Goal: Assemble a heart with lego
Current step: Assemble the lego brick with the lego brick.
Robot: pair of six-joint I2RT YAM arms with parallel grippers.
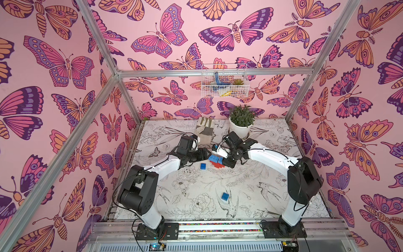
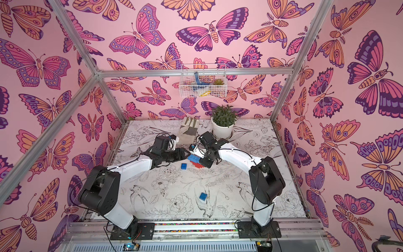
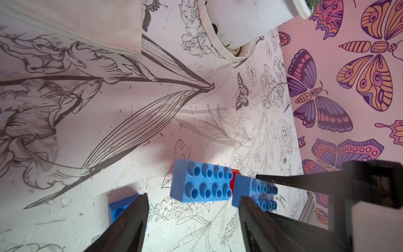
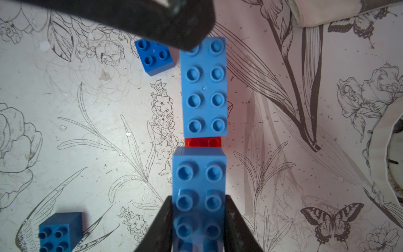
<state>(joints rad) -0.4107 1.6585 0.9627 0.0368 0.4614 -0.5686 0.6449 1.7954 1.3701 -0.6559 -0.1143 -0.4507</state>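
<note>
Mid-table stands the partly built heart (image 1: pixel 216 162) (image 2: pixel 194 161), blue lego on red bricks (image 1: pixel 219 166). My right gripper (image 4: pixel 198 197) (image 1: pixel 221 161) is shut on one long blue brick (image 4: pixel 199 174) sitting on the red layer (image 4: pixel 202 142). A second long blue brick (image 4: pixel 204 87) (image 3: pixel 201 183) lies end to end with it. My left gripper (image 3: pixel 194 196) (image 1: pixel 208 152) hovers open at that brick's far end, with nothing between its fingers (image 3: pixel 133 218). Two small blue bricks lie loose, one beside the stack (image 1: pixel 203 166) (image 4: pixel 153 56), one nearer the front (image 1: pixel 225 196) (image 4: pixel 60 231).
A white potted plant (image 1: pixel 241 123) and a work glove (image 1: pixel 205 129) sit at the back of the table, just behind both grippers. A wire basket (image 1: pixel 224 81) hangs on the back wall. Aluminium frame posts line the table's sides.
</note>
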